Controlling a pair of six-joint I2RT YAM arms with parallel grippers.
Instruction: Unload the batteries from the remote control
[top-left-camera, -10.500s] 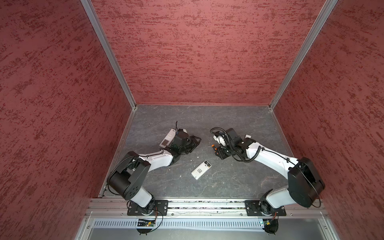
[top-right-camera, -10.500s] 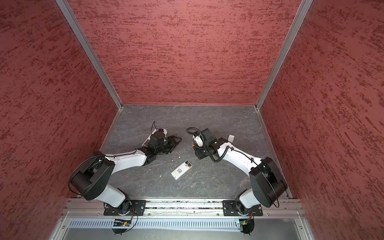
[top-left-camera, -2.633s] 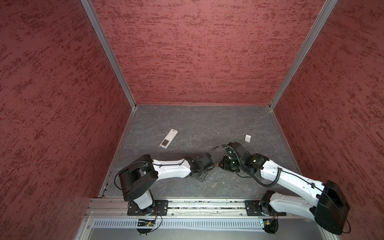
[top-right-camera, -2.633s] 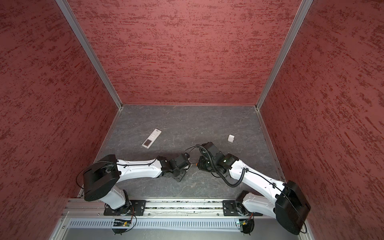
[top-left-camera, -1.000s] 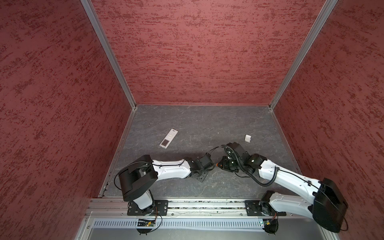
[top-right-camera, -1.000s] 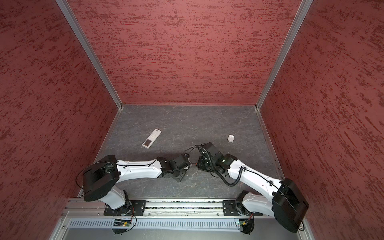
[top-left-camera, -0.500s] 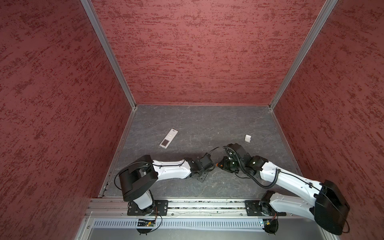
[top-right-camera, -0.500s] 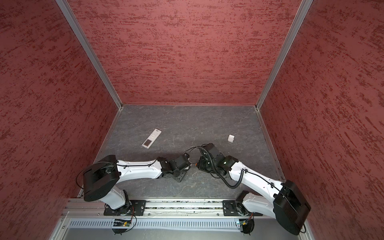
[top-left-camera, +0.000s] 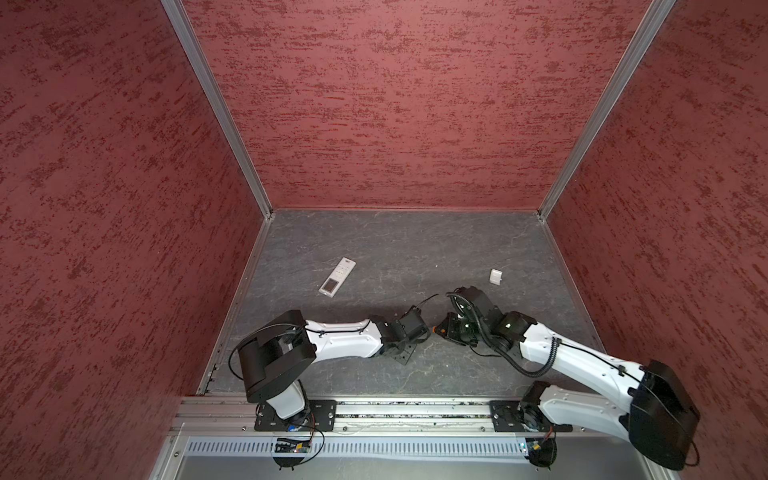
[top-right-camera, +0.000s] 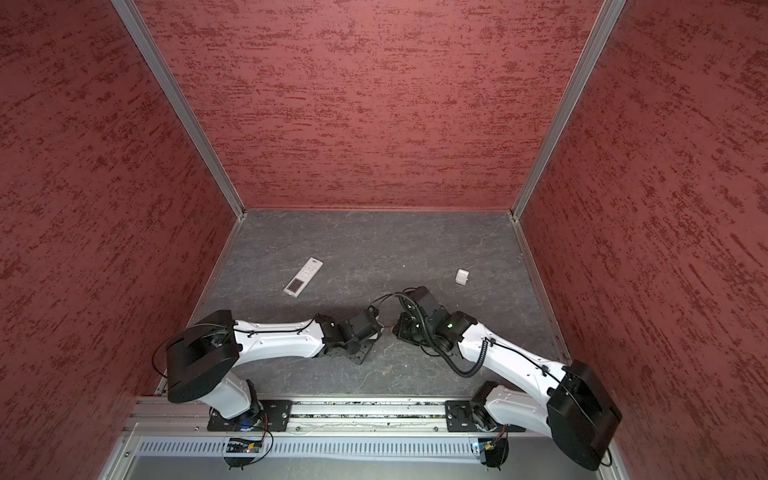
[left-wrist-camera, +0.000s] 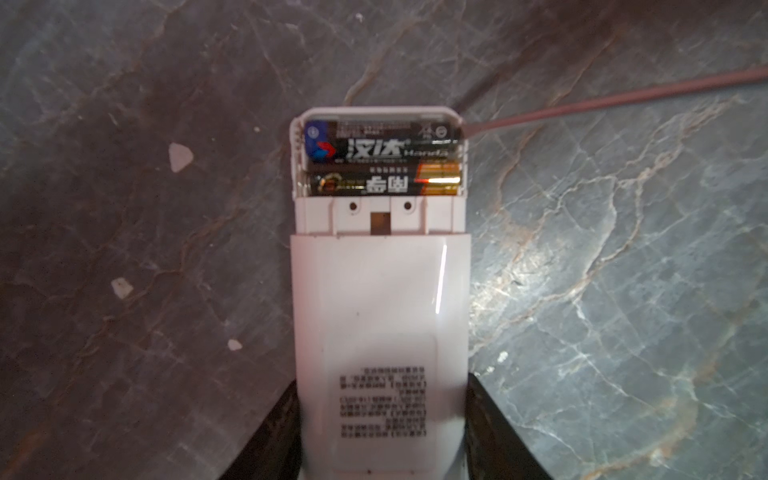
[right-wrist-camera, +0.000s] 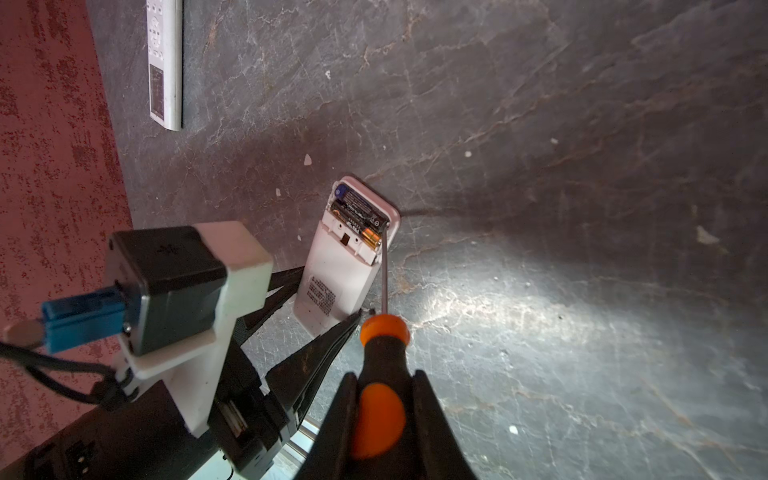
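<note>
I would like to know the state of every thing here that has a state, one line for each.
held remote: back up, battery compartment open
batteries: both seated in the battery compartment
screwdriver: tip at one battery's end
second remote: lying on table, buttons up
white cover: lying loose on table
left end effector: shut on held remote
right end effector: shut on screwdriver

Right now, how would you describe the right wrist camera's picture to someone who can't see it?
The right gripper clamps an orange-and-black screwdriver, its tip at the end of one of two batteries in the open back of a white remote, which the left gripper holds. A second remote lies farther off on the grey floor.
</note>
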